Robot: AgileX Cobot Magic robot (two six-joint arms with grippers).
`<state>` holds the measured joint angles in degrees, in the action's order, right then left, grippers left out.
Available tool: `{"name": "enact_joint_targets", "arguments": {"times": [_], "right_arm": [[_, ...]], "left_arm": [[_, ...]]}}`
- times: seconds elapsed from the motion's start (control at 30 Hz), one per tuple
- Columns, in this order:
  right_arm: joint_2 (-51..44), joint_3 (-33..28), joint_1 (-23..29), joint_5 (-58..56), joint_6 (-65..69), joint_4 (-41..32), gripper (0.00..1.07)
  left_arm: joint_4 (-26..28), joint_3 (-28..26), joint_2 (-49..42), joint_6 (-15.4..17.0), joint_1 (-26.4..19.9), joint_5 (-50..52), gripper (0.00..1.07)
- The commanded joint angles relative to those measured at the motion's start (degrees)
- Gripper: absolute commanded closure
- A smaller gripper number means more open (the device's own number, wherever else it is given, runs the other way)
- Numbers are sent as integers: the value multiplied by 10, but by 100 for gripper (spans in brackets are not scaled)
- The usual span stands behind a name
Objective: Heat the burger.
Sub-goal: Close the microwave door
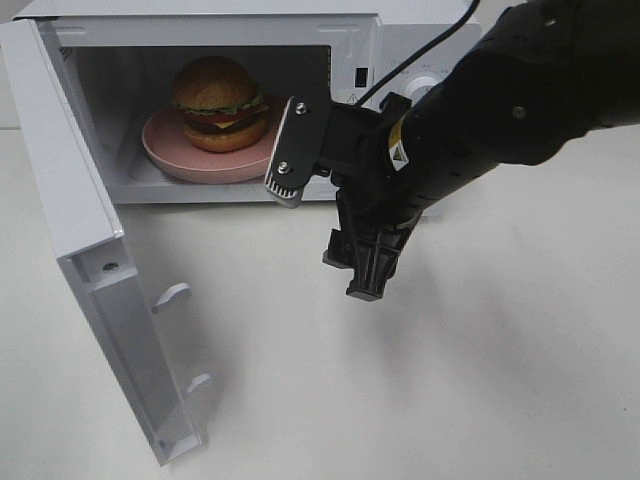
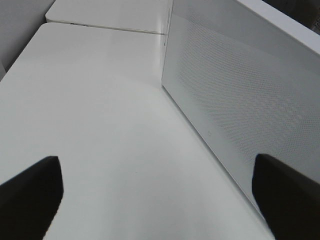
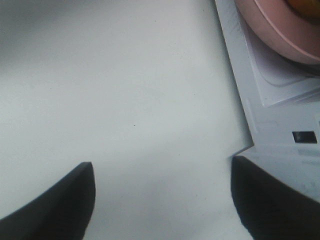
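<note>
The burger point(image 1: 217, 103), with a golden-brown bun and lettuce and red layers, sits on a pink round plate point(image 1: 175, 155) inside the open microwave point(image 1: 350, 45). My right gripper point(image 1: 322, 238) hangs open just outside the oven's mouth, to the right of the plate, holding nothing. In the right wrist view its fingers point(image 3: 55, 205) are spread over bare table, with the plate point(image 3: 280, 25) and a sliver of burger point(image 3: 306, 6) at the corner. My left gripper point(image 2: 160, 200) is open and empty, close beside the outer face of the door point(image 2: 240, 90).
The microwave door point(image 1: 70, 200) stands swung out toward the front left, its latch hooks point(image 1: 172, 296) pointing right. A control dial point(image 1: 425, 85) and a black cable point(image 1: 455, 25) are at the oven's right end. White tabletop point(image 1: 450, 380) spreads in front.
</note>
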<state>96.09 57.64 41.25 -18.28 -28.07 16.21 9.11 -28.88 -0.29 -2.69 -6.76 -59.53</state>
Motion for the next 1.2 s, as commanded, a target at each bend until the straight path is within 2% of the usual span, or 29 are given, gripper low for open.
{"name": "enact_joint_targets", "arguments": {"times": [0.03, 0.13, 0.3, 0.53, 0.83, 1.2], "right_arm": [[-42, -32, 0, 2, 109, -2, 35], [-51, -38, 0, 2, 131, -2, 35], [-106, -86, 0, -2, 252, -2, 35], [-156, -116, 0, -40, 304, -3, 35], [-241, -119, 0, -225, 346, -4, 35], [-355, -119, 0, -374, 345, -25, 35]], "left_arm": [[1, 1, -4, 0, -3, 5, 9], [1, 1, -4, 0, -3, 5, 9], [1, 1, -4, 0, -3, 5, 9], [1, 1, -4, 0, -3, 5, 9], [1, 1, -4, 0, -3, 5, 9], [1, 1, -4, 0, -3, 5, 9]]}}
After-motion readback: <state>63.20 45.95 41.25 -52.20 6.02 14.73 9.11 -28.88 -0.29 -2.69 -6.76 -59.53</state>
